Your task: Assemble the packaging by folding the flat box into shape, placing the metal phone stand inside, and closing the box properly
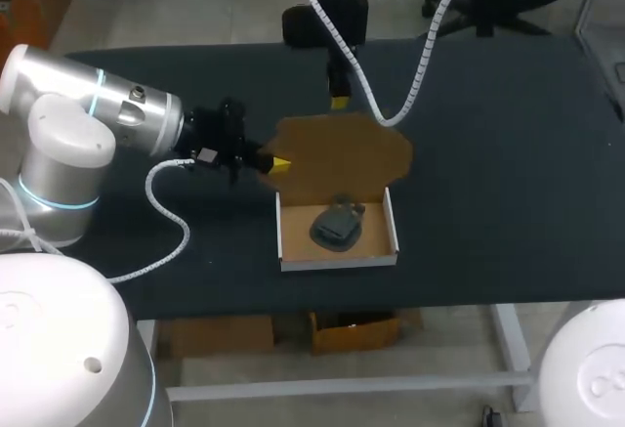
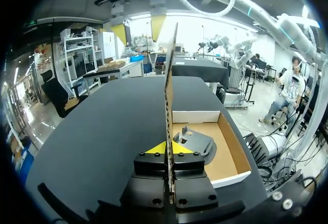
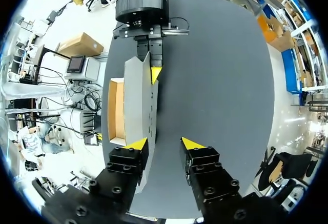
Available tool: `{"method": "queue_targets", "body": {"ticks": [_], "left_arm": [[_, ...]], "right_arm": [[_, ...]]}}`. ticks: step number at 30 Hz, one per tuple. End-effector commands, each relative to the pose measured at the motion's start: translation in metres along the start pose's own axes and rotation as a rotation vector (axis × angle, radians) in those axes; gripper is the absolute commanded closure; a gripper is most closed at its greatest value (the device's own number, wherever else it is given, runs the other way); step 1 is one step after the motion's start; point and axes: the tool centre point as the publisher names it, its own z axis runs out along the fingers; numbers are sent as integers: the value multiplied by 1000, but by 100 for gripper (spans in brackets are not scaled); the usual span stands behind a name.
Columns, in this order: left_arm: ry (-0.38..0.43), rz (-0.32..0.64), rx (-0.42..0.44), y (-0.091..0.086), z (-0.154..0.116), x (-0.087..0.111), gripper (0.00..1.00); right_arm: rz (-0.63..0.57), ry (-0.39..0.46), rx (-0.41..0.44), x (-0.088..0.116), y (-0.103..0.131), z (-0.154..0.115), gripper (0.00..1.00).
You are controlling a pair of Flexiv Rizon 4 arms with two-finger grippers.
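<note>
Right gripper (image 3: 164, 144): jaws apart with nothing between them; one yellow tip sits just beside the far edge of the lid.
Lid (image 3: 139, 101): upright on edge.
Box (image 3: 115, 112): open, brown inside.
Left gripper (image 3: 150, 70): pinching the lid's left edge.
Bench (image 3: 220, 80): dark.

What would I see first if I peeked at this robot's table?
The brown lid of the box stands raised, its edge pinched by the left gripper. Inside the box lies the dark stand. The right gripper hangs open at the lid's far edge.
</note>
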Motion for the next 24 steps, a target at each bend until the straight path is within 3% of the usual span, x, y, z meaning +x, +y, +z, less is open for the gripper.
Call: {"method": "queue_targets", "body": {"ticks": [1,24], "left_arm": [[0,1,1,1,1,0,100],[0,1,1,1,1,0,100]], "right_arm": [[-6,2,-6,6,0,4,63],[-26,22,4,29,2,13,66]]}}
